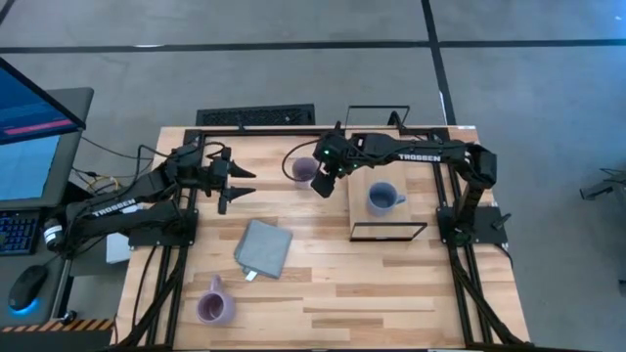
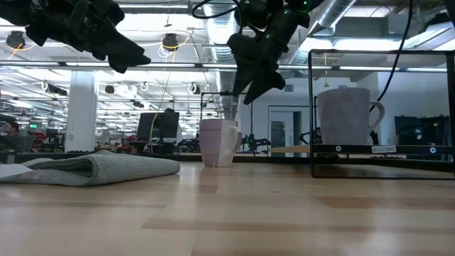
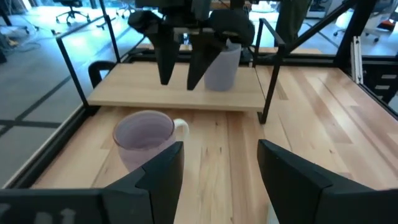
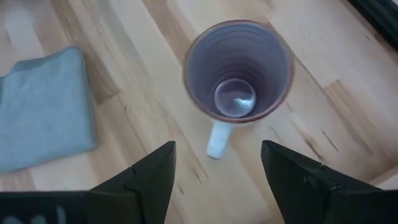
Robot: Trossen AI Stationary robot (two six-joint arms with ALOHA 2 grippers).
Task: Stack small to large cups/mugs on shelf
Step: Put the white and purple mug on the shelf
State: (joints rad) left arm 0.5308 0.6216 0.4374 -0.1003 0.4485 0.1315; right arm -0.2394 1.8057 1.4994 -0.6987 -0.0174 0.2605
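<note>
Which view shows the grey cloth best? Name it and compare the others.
The high view: the grey cloth lies whole and unblocked on the table. The low view shows it edge-on; the right wrist view catches only part; the left wrist view misses it.

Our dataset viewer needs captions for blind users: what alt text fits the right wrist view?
Looking straight down, the right gripper hangs open above an upright, empty lavender mug, its pale handle toward the camera, standing on the wooden table. A folded grey cloth lies beside it.
</note>
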